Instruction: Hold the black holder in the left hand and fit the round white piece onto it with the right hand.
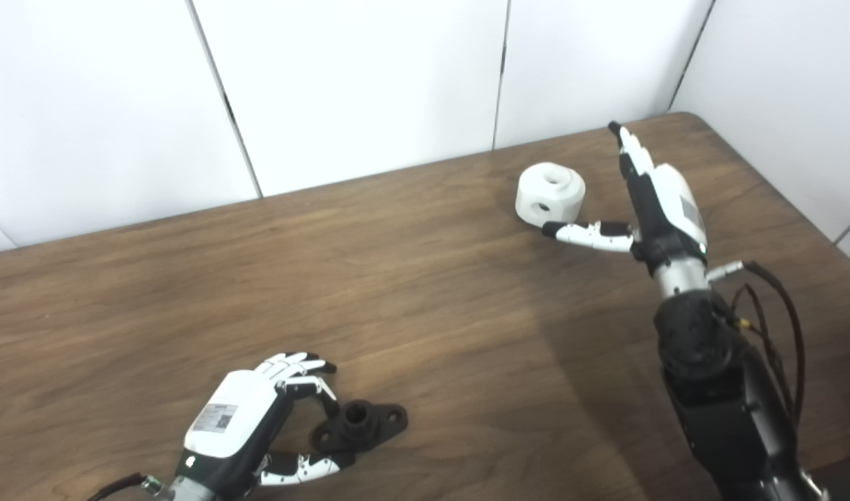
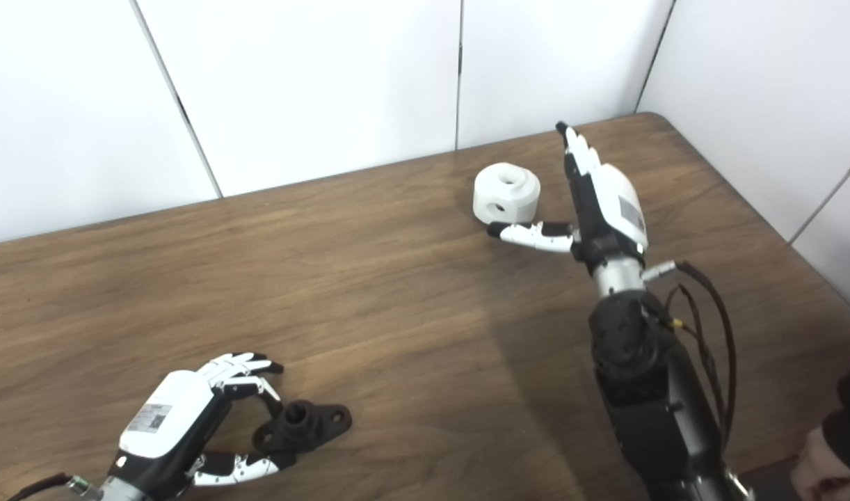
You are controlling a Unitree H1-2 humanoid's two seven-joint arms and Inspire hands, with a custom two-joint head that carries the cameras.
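My left hand [image 1: 247,424] cups, ungrasped, the black holder [image 1: 359,424]; my right hand [image 1: 651,202], spread wide, flanks the white piece [image 1: 550,193].

Brown wooden table [image 1: 411,278], white panelled walls [image 1: 355,76] behind

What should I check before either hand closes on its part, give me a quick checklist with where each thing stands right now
1. Black holder lies flat on the table, within the left hand's span: ok.
2. Left hand open, fingers curled above the holder and thumb below it: ok. Whether anything touches it yet: cannot tell.
3. Round white piece sits on the table, hole facing up: ok.
4. Right hand open beside the white piece, thumb stretched along its near side: ok.
5. Right hand gripping the white piece: not ok, not yet closed.
6. Space between the two parts free of other things: ok.
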